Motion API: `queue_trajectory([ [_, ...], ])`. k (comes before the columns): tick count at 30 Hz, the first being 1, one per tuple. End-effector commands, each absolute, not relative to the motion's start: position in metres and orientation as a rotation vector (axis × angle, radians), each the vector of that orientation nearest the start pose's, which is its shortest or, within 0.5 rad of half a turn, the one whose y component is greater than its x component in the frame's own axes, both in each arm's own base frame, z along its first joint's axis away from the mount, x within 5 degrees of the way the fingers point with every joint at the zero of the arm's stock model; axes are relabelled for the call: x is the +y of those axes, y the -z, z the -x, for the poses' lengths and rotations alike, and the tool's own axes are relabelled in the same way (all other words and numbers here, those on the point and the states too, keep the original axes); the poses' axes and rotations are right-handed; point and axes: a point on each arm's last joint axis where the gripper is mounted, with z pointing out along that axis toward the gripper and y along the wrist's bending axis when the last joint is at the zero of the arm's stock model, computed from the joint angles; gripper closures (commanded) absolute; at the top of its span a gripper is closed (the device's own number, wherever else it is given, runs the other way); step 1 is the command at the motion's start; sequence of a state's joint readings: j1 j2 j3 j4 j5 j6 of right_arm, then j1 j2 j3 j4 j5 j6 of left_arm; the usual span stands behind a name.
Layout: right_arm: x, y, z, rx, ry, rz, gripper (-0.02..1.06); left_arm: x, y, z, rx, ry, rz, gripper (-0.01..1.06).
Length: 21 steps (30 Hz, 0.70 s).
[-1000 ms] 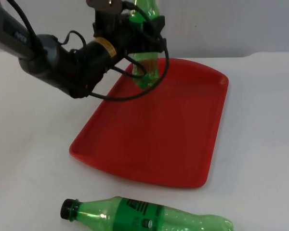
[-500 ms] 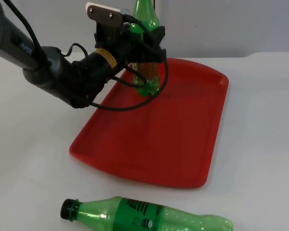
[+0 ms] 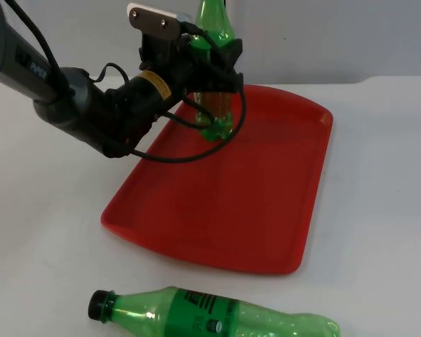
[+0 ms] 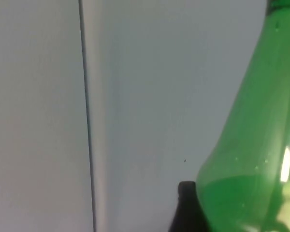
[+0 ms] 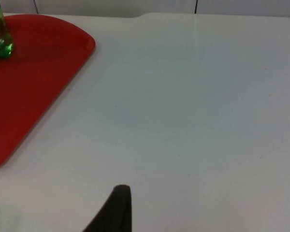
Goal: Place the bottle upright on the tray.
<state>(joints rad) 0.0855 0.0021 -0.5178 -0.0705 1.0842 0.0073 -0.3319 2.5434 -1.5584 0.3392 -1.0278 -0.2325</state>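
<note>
Bottle standing on the tray.
Your left gripper [image 3: 212, 62] is clasping the upright bottle [image 3: 214, 105], its base touching the red tray [image 3: 266, 203]; right jaws: open.

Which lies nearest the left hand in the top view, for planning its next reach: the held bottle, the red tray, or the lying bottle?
1. Held bottle, upright in the left hand.
2. Red tray, just beneath.
3. Lying bottle, at the table's near edge.
</note>
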Motion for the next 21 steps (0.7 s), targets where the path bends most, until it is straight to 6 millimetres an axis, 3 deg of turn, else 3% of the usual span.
queue_trajectory([
  [1,-0.0061,-0.2807,0.007,2.04,0.025,0.066,-0.01,-0.1934,-0.0752,-0.4787,1.436,0.537,-0.447,0.4],
  [5,-0.0061,-0.2807,0.007,2.04,0.025,0.066,-0.01,-0.1933,-0.0758,-0.4788,1.431,0.539,-0.442,0.22],
  [19,-0.0061,-0.2807,0.007,2.04,0.025,0.066,-0.01,-0.191,-0.0759,-0.4798,1.432,0.535,-0.434,0.2],
  [21,-0.0061,-0.2807,0.007,2.04,0.025,0.066,-0.01,-0.191,-0.0759,-0.4798,1.432,0.535,-0.434,0.16],
])
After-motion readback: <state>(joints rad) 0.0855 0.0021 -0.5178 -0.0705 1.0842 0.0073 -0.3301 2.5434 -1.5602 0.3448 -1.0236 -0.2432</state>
